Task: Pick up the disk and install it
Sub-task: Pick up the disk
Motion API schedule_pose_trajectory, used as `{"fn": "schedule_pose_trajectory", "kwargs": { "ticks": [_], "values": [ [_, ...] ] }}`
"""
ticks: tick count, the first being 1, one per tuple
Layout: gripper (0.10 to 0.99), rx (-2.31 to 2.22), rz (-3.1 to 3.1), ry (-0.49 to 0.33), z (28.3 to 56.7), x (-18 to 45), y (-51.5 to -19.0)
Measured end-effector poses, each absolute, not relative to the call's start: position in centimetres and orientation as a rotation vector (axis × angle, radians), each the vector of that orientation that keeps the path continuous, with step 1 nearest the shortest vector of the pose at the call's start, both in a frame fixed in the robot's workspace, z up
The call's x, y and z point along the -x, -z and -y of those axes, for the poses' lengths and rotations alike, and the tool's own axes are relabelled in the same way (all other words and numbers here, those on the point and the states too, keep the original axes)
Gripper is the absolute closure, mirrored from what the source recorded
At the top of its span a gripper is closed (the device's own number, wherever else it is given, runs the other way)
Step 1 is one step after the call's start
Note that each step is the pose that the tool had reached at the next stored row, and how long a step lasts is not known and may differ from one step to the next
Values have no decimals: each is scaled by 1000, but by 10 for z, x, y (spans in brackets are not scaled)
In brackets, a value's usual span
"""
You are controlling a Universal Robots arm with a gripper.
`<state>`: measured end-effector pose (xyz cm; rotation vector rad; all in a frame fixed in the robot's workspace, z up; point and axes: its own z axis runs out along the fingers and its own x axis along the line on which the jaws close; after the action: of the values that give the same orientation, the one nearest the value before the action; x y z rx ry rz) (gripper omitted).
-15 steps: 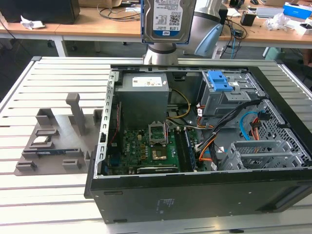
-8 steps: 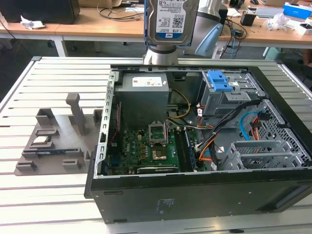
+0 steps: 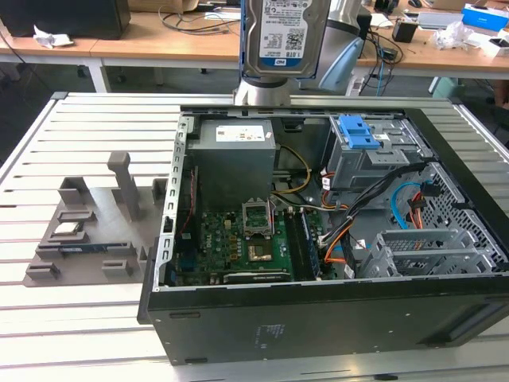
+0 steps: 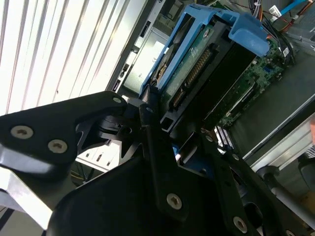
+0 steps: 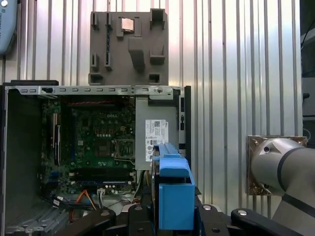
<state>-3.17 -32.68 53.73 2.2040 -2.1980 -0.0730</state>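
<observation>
Cluttered desks (image 3: pixel 159 40) line the back, and up front a slatted metal table (image 3: pixel 87 127) carries the open case (image 3: pixel 318 326), lying on its side. Look high in the exterior view: the disk (image 3: pixel 285 36) hangs upright in the air over the case's far edge, label to the camera, well clear of everything inside. In the first wrist view the gripper (image 5: pixel 173 216) is clamped on it, the blue frame (image 5: pixel 174 194) squeezed between the two black sides. The second wrist view shows the fingers (image 4: pixel 152 147) tight on the disk's end, green circuit board facing out.

Down in the case, the grey power supply (image 3: pixel 237 155) sits at the far wall with the motherboard (image 3: pixel 238 239) just in front of it. Towards the exterior view's right stands the grey bay (image 3: pixel 362 163) with its blue latch (image 3: pixel 358 131) on top, and a metal cage (image 3: pixel 429 251) sits nearer the camera. A grey fixture (image 3: pixel 87 231) lies on the table beside the case, on the exterior view's left.
</observation>
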Motion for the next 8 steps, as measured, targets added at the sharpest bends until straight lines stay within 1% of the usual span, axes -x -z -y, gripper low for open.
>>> {"fn": "schedule_pose_trajectory", "kwargs": {
  "ticks": [8],
  "values": [
    [722,-2204,2198,73,327,22,-530]
  ]
}}
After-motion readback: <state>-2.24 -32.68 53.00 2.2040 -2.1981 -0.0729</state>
